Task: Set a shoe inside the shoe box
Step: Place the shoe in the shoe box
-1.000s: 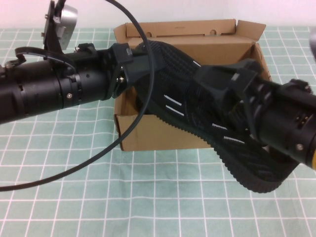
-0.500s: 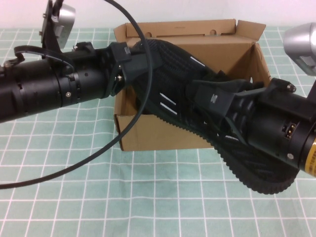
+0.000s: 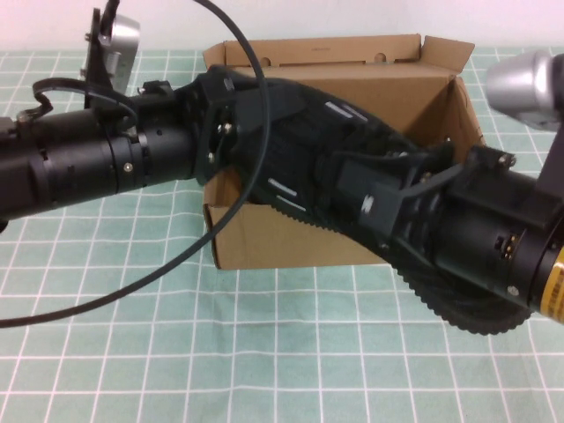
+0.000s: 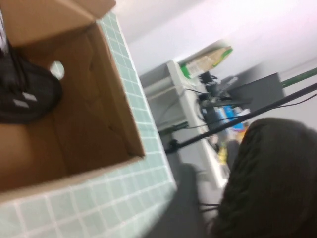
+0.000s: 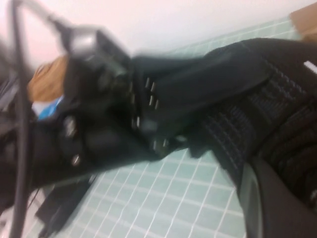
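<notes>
- Left gripper [image 3: 231,123]: at the shoe's [image 3: 300,150] toe end over the shoe box [image 3: 291,238]; grip state can't be told.
- Shoe: tilted across the box, heel beyond its front edge. Judged light, soft knit, stiff sole; best held at the sole edges.
- Right gripper [image 3: 370,203]: clenched on the shoe's heel half.
- Only the left wrist view shows a second shoe [image 4: 25,96] inside the box.

It looked like a robotics lab: a tabletop under a green checked cloth [image 3: 291,352] by a plain white wall [image 3: 291,18], with blurred grey shelving [image 4: 181,99] and cabled equipment [image 4: 218,94] behind
</notes>
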You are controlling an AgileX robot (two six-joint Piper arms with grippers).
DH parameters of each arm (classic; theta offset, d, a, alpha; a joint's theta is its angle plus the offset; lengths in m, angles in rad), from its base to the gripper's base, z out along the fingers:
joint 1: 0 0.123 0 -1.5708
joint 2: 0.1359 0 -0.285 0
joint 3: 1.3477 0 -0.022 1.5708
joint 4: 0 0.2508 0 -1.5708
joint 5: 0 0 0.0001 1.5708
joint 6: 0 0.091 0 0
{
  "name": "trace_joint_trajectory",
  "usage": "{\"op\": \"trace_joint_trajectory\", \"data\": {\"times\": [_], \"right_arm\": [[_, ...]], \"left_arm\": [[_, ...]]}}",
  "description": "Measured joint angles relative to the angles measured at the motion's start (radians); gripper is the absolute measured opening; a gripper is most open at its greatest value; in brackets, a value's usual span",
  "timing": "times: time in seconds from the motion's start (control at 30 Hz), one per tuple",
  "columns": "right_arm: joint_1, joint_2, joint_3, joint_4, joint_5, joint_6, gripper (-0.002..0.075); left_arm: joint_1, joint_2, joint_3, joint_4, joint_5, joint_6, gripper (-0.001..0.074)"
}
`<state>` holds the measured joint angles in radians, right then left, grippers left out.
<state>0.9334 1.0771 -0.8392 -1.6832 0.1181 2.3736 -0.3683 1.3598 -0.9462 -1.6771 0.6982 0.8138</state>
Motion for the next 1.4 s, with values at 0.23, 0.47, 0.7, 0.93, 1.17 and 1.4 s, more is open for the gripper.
{"op": "trace_joint_trajectory", "data": {"times": [0.23,0.47,0.7,0.93,1.17,1.4], "right_arm": [[0.000,-0.030,0.004,-0.031,-0.068,-0.065,0.0005],[0.000,-0.093,0.008,-0.033,-0.070,-0.321,0.0005],[0.000,-0.117,0.008,-0.033,0.005,-0.622,0.0005],[0.000,-0.126,0.008,0.077,0.242,-1.063,0.0003],[0.000,-0.126,0.008,0.431,0.364,-1.223,0.0002],[0.000,-0.066,-0.087,0.885,0.446,-1.627,0.0002]], "left_arm": [[-0.002,0.000,-0.003,0.000,0.091,-0.001,0.0668],[-0.002,0.000,-0.005,-0.004,0.154,0.061,0.0670],[0.062,0.000,-0.010,0.028,0.248,0.080,0.0671],[0.213,0.000,-0.010,0.070,0.455,0.079,0.0671],[0.289,-0.021,-0.010,0.221,0.480,-0.042,0.0671],[0.289,-0.055,-0.010,0.425,0.488,-0.134,0.0472]]}}
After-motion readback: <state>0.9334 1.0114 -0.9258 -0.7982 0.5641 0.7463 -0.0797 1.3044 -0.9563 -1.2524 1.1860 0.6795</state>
